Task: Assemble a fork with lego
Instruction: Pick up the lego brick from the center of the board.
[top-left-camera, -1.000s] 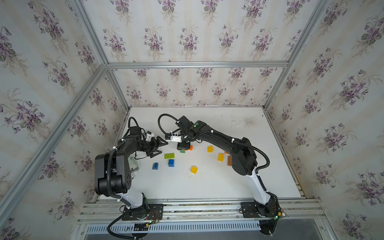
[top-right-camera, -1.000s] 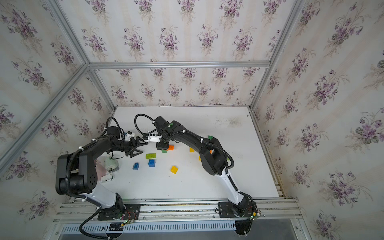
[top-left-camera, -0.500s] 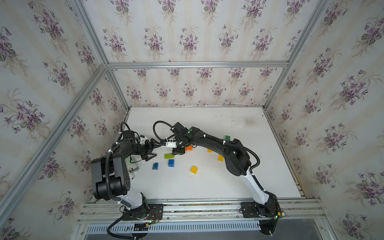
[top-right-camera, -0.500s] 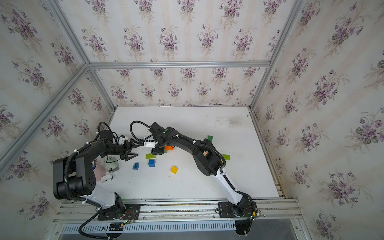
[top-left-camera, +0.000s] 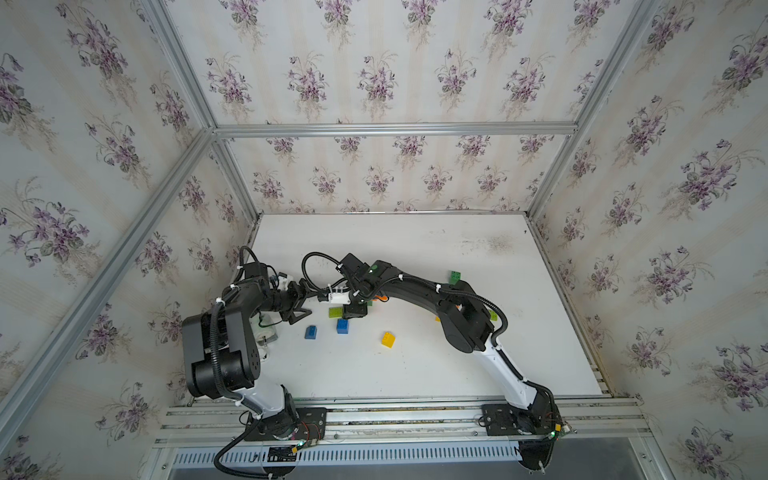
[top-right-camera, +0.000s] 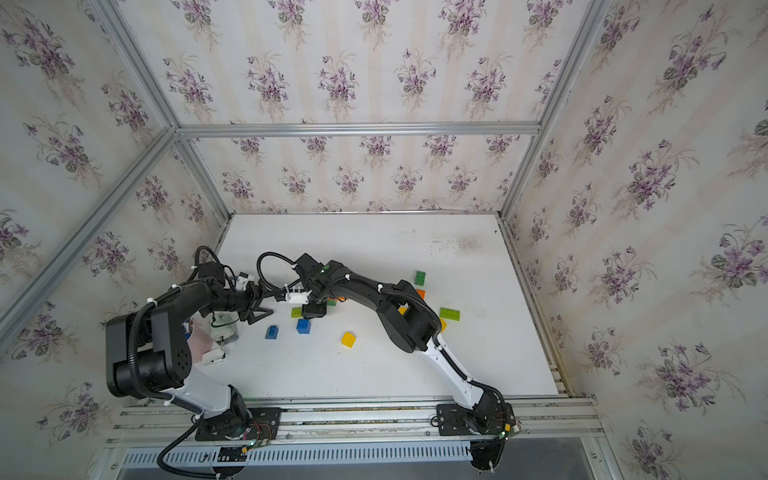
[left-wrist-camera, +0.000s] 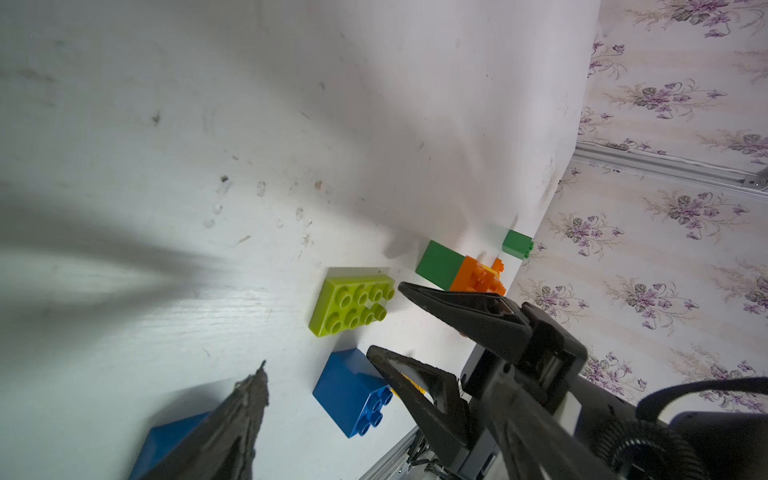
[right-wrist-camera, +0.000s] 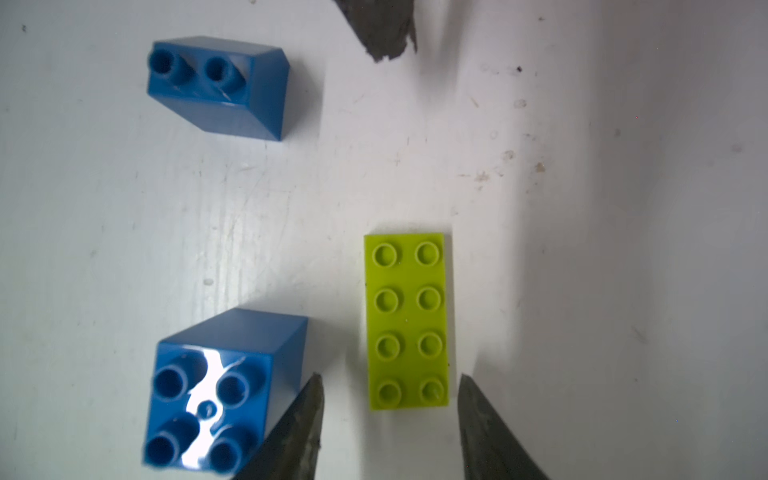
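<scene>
Both top views high overhead, looking down, wrist views close over same lime brick (right-wrist-camera: 407, 322)

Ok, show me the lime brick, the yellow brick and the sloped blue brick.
lime brick (right-wrist-camera: 407, 322), right wrist view, studded top.
yellow brick (top-left-camera: 388, 339), in a top view, upper face.
sloped blue brick (right-wrist-camera: 224, 112), right wrist view, smooth face.

White table (top-left-camera: 415, 374), wallpaper (top-left-camera: 374, 75) with purple flowers, a lime brick (right-wrist-camera: 407, 322), blue bricks (right-wrist-camera: 224, 390) and a yellow brick (top-left-camera: 388, 339).
</scene>
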